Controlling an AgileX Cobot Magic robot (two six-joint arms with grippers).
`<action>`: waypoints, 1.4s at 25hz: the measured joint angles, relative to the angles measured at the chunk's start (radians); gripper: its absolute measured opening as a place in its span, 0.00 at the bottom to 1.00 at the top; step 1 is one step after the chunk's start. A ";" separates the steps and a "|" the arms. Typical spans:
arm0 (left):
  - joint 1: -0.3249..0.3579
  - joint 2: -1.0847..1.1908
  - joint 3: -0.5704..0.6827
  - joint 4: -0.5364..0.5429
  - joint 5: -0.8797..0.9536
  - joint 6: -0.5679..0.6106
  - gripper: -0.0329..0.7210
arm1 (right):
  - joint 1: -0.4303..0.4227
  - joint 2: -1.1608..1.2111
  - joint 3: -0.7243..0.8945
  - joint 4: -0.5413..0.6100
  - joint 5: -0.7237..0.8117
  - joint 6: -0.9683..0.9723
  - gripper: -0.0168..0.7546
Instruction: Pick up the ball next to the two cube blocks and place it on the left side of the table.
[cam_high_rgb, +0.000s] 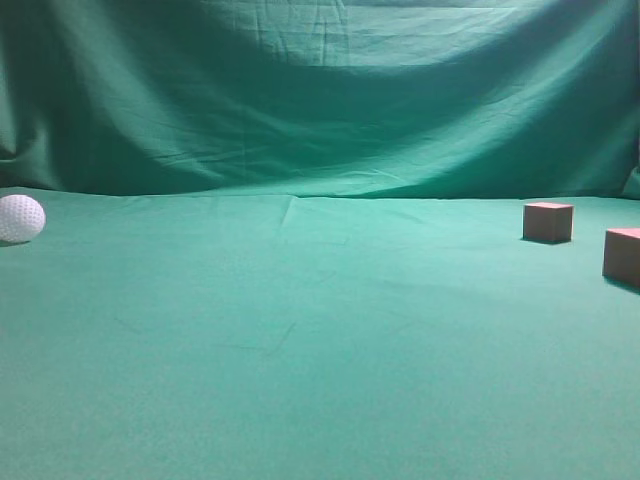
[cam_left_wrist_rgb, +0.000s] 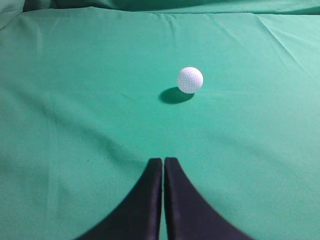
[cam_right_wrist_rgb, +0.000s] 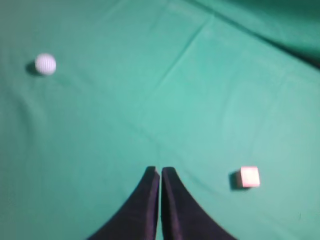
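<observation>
White dimpled ball (cam_high_rgb: 20, 218) sat far left on the table (cam_high_rgb: 300, 380), well apart from the cube blocks (cam_high_rgb: 548, 221), both grippers (cam_left_wrist_rgb: 163, 165) (cam_right_wrist_rgb: 160, 172) closed and empty; probably light, hard, roll-prone, best pinched across its middle.

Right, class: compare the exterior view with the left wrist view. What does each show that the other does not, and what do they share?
Only the exterior view shows the two cube blocks, standing apart at the right, one cut by the frame edge, and the draped green backdrop. Only the left wrist view shows the left gripper, shut and empty, its black fingers pointing toward the ball. Both show the ball resting free on the table, at the far left in the exterior view.
</observation>
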 joint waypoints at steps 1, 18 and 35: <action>0.000 0.000 0.000 0.000 0.000 0.000 0.04 | 0.000 -0.043 0.062 0.002 -0.014 0.002 0.02; 0.000 0.000 0.000 0.000 0.000 0.000 0.04 | 0.000 -0.656 1.022 0.007 -0.569 0.104 0.02; 0.000 0.000 0.000 0.000 0.000 0.000 0.04 | -0.403 -1.238 1.594 -0.134 -0.879 0.217 0.02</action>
